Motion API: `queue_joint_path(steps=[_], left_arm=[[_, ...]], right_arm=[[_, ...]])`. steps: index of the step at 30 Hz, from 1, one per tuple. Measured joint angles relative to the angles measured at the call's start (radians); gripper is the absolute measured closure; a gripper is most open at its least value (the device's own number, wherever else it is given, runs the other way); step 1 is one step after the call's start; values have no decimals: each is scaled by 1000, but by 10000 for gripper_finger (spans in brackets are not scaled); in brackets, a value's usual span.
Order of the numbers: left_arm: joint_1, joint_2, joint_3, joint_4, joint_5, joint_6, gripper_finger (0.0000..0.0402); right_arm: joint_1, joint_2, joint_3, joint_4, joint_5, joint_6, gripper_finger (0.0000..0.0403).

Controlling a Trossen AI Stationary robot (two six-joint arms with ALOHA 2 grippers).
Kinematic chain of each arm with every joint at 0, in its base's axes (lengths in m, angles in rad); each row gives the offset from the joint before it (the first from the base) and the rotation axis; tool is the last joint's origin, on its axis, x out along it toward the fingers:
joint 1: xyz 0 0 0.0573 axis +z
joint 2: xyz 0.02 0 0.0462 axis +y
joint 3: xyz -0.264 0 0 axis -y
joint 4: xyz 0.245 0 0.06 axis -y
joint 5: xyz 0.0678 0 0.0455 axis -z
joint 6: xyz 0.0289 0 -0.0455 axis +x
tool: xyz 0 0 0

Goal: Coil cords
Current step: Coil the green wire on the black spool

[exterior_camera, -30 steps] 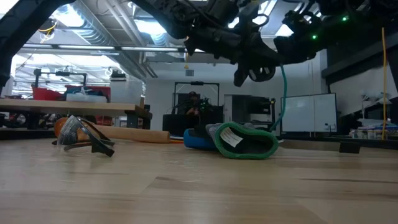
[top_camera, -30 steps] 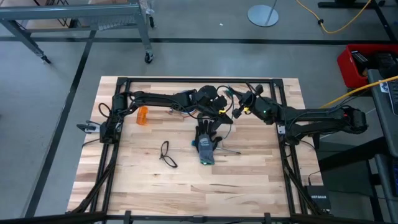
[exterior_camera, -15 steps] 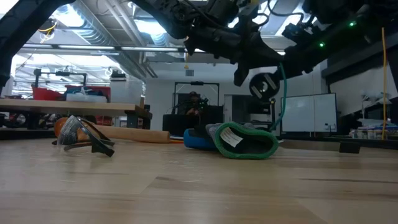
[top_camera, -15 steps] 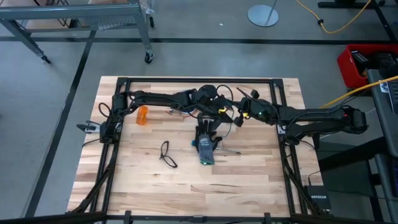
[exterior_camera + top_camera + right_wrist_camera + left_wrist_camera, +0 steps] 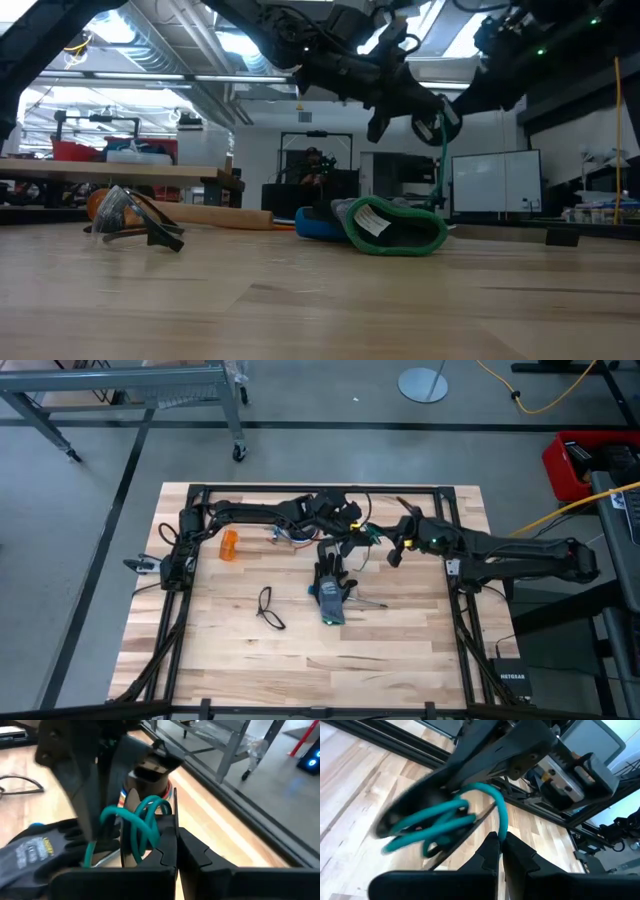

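Over the last second the right gripper (image 5: 392, 552) has turned close beside the left gripper (image 5: 352, 532), the thin teal cord (image 5: 441, 150) hanging loose above the black-and-blue work glove (image 5: 330, 592). Both grippers are pinched shut on that cord, its loops around the right gripper's fingers, so winding looks underway. A pair of dark-framed glasses lies untouched on the wooden worktop (image 5: 400, 650).

Two dark arms up high, a teal cord (image 5: 441, 160) hanging down to a green-edged glove (image 5: 392, 226) on the table (image 5: 320, 300), glasses (image 5: 135, 228) near the table's left edge.
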Motion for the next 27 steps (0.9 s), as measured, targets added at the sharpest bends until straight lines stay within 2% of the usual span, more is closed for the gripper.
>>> queue_joint_path(steps=[9,27], left_arm=[[5,0,0,2,-3,-4,401],[5,-2,1,10,2,8,401]], right_arm=[[0,-109,0,-185,-21,63,402],[0,-280,-3,-177,-127,141,402]])
